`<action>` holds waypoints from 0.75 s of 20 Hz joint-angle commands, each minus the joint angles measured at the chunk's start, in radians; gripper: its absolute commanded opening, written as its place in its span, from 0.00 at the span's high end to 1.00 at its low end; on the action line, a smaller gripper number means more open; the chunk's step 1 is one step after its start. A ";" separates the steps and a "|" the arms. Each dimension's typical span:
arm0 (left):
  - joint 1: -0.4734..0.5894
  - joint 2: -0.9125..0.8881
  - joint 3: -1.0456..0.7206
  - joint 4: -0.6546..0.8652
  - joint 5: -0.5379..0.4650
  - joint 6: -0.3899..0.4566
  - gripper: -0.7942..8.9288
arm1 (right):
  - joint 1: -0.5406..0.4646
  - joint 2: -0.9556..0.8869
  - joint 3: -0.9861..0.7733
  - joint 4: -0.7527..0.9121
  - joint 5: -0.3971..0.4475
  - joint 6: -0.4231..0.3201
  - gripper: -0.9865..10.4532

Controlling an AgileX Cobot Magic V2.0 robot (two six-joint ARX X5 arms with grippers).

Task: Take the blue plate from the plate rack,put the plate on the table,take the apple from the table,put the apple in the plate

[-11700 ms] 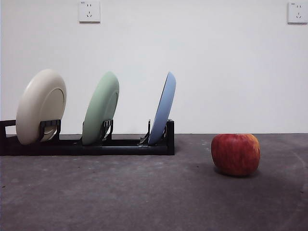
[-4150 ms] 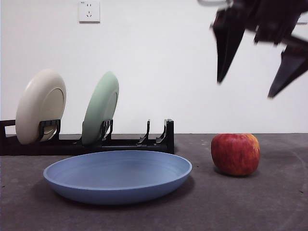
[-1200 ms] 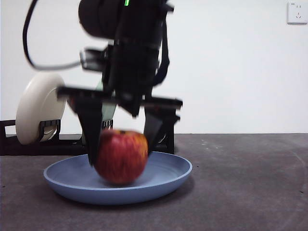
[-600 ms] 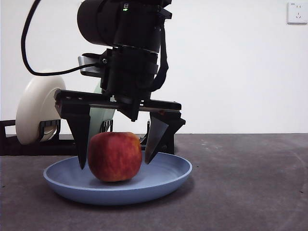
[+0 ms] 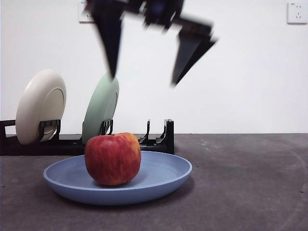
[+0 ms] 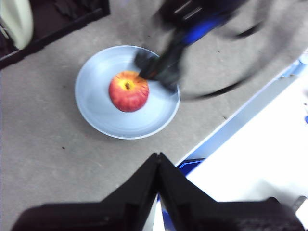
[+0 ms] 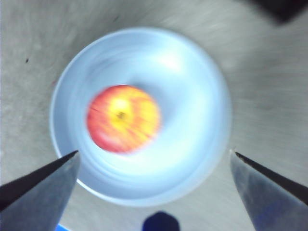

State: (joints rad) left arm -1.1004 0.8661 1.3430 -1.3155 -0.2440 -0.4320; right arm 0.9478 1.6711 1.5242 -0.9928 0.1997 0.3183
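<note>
Apple (image 5: 113, 159) in plate (image 5: 163, 180) before rack (image 5: 125, 143)

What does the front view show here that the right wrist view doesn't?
Only the front view shows the plate rack with the cream plate and the green plate standing in it, and the wall sockets. Only the right wrist view shows the apple's stem end from above, framed by the right gripper with jaws wide apart. Both show the apple sitting in the blue plate on the table.

Red, seemingly yellow-streaked apple (image 5: 113, 159); periwinkle plate (image 5: 163, 180).
</note>
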 commanded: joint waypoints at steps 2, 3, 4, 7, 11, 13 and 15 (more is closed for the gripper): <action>0.003 -0.003 0.001 0.001 -0.013 -0.011 0.93 | 0.002 -0.138 0.005 -0.187 0.147 0.010 0.33; 0.003 -0.003 0.001 0.001 -0.013 -0.011 0.93 | 0.002 -0.178 0.005 -0.241 0.200 0.021 0.33; 0.003 -0.003 0.001 0.001 -0.012 -0.011 0.93 | 0.002 -0.229 0.005 -0.295 0.252 0.022 0.34; 0.003 -0.003 0.001 0.001 -0.012 -0.010 0.92 | 0.002 -0.368 0.005 -0.381 0.292 0.032 0.43; 0.003 -0.002 0.001 0.001 -0.012 -0.010 0.92 | 0.000 -0.571 0.005 -0.386 0.300 0.022 0.92; 0.003 0.007 0.001 0.001 -0.012 -0.010 0.92 | 0.000 -0.650 0.005 -0.386 0.300 0.023 0.91; 0.003 0.023 0.001 0.001 -0.012 -0.010 0.92 | 0.000 -0.707 0.005 -0.385 0.309 0.023 0.91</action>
State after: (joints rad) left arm -1.1004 0.8879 1.3430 -1.3159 -0.2520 -0.4320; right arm 0.9478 0.9546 1.5280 -1.3575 0.5072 0.3370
